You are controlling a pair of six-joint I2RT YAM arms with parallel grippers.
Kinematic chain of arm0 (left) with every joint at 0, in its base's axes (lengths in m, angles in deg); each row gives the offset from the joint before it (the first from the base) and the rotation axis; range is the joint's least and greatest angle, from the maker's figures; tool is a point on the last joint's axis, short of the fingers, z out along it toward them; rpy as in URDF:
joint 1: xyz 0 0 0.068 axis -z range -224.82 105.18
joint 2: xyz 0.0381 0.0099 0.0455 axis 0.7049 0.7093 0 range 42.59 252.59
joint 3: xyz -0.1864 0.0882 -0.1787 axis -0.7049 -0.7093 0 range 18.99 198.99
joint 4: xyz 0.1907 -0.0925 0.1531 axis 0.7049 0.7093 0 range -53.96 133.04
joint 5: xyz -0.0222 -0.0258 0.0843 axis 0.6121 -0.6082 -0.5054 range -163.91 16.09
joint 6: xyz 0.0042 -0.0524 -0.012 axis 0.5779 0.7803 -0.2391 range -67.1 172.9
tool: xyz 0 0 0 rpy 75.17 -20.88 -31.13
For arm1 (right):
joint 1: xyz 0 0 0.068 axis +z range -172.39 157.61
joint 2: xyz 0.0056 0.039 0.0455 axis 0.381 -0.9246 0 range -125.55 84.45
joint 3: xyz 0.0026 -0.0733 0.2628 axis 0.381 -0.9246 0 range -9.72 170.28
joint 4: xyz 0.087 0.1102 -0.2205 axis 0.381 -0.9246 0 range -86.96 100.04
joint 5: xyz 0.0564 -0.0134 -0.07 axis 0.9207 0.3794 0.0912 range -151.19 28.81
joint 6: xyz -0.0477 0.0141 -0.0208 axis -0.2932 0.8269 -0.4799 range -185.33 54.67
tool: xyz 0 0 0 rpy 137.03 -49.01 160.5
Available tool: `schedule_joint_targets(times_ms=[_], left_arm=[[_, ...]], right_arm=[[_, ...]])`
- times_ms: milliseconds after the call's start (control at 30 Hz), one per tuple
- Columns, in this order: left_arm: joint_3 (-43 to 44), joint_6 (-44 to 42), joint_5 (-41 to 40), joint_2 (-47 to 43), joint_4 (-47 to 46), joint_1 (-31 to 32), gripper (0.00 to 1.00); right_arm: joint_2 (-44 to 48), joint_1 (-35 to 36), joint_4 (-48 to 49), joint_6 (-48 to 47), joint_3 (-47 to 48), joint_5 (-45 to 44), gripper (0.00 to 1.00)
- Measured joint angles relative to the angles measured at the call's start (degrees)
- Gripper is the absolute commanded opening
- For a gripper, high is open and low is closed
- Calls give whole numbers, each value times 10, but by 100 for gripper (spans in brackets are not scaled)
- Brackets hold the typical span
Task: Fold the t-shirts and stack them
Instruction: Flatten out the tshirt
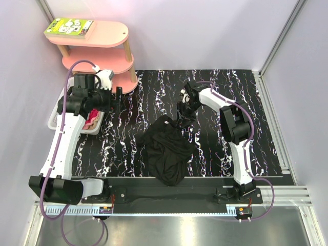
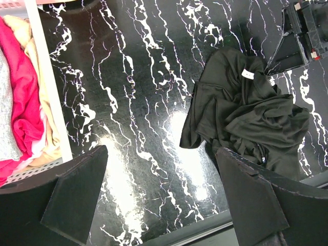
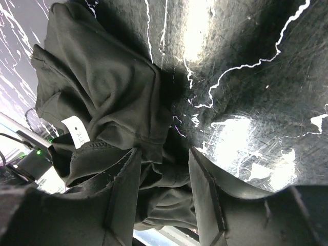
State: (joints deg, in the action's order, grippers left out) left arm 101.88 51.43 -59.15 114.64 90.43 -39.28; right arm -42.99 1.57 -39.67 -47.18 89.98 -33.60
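Reading labels: a small white tag (image 3: 77,134) at the collar of the black t-shirt (image 3: 102,87) carries a few dark marks, too small to read. A green-covered packet (image 1: 69,27) on top of the pink shelf (image 1: 97,61), past the desk's far left corner, has printing that cannot be made out either.
Black t-shirt: crumpled in a heap at the middle of the desk (image 1: 256,128), reaching to the near edge, with its far tip drawn up toward the right arm.
Other shirts: a red-pink t-shirt (image 2: 20,102) and a grey t-shirt (image 2: 5,107) lie bunched with a tan cloth (image 2: 42,102) in the white basket (image 2: 48,92) at the desk's left edge.
Top view only: the shelf, the packet, both arms whole, and the basket's place on the desk.
Left wrist view only: the grey and tan cloth in the basket, where the top view shows little more than pink.
Right wrist view only: the stitched hem and collar fold up close.
Left end effector (image 2: 161,151): fingers spread wide with nothing between them, hovering over bare desk between the basket and the black t-shirt.
Right end effector (image 3: 164,154): fingers partway together at the shirt's far tip, around a bunched fold of the black t-shirt but not yet pinching it.
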Motion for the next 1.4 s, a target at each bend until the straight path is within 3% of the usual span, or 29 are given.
schedule_joint_targets(times_ms=[233,367,400,867,1000,1167,1400], left_arm=[[0,0,7,0,0,0,93],[0,0,11,0,0,0,92],[0,0,11,0,0,0,92],[-2,0,14,0,-1,0,90],[-24,12,31,2,-21,0,88],[-86,31,26,32,-61,41,88],[-110,46,1,146,-110,147,88]], right_arm=[[0,0,-5,1,10,0,37],[0,0,5,12,24,11,12],[0,0,10,17,25,15,0],[29,2,5,26,101,6,0],[103,2,-11,13,172,-8,0],[244,3,-18,7,181,-30,0],[396,4,-44,6,71,-66,0]])
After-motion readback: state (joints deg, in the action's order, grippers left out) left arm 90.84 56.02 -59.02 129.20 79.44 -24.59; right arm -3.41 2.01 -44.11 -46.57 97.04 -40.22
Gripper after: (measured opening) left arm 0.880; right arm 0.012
